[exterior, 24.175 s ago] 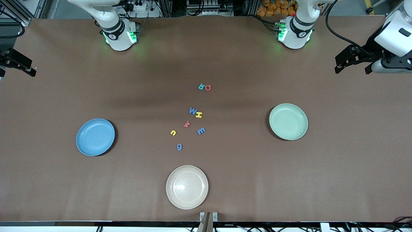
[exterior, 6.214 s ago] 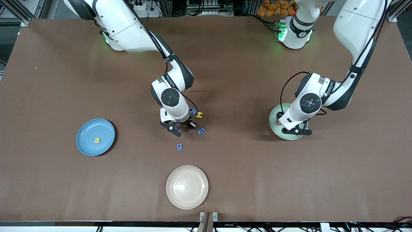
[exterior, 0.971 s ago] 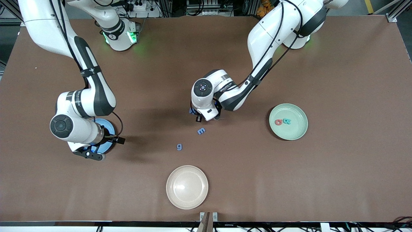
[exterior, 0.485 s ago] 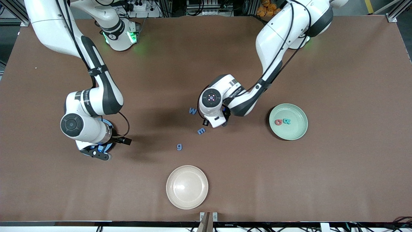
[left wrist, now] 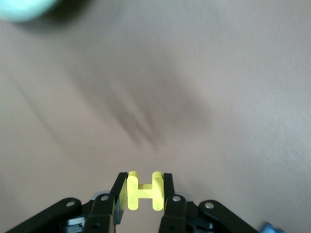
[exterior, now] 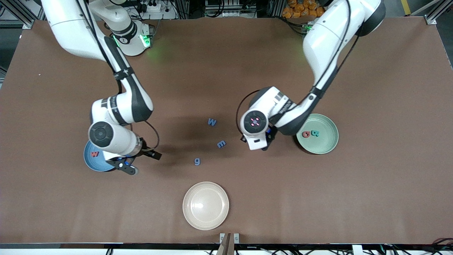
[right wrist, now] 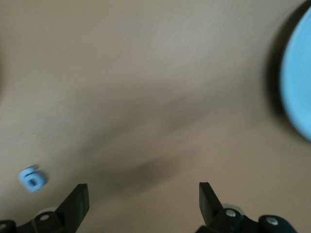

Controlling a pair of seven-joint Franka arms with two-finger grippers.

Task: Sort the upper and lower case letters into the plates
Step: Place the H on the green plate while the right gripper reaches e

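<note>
My left gripper [left wrist: 144, 194] is shut on a yellow letter H [left wrist: 144, 191] and hangs over bare table between the loose letters and the mint green plate [exterior: 324, 145]. That plate holds a red letter [exterior: 306, 134] and a teal letter [exterior: 315, 133]. My right gripper [exterior: 125, 167] stands open and empty over bare table just past the blue plate, on the side toward the table's middle. A red w [exterior: 95, 154] lies in the blue plate. Three blue letters lie mid-table: a W [exterior: 212, 122], an E-like one [exterior: 221, 143] and a g [exterior: 197, 161].
A cream-beige plate [exterior: 205, 205] sits nearest the front camera, near the table's front edge. The right wrist view shows the blue g [right wrist: 32, 178] and part of the blue plate [right wrist: 299, 92]. The left wrist view catches the mint plate's edge [left wrist: 24, 7].
My left arm has carried the yellow H from the letter cluster toward the mint plate. My right arm has moved off the blue plate toward the middle, uncovering the red w.
</note>
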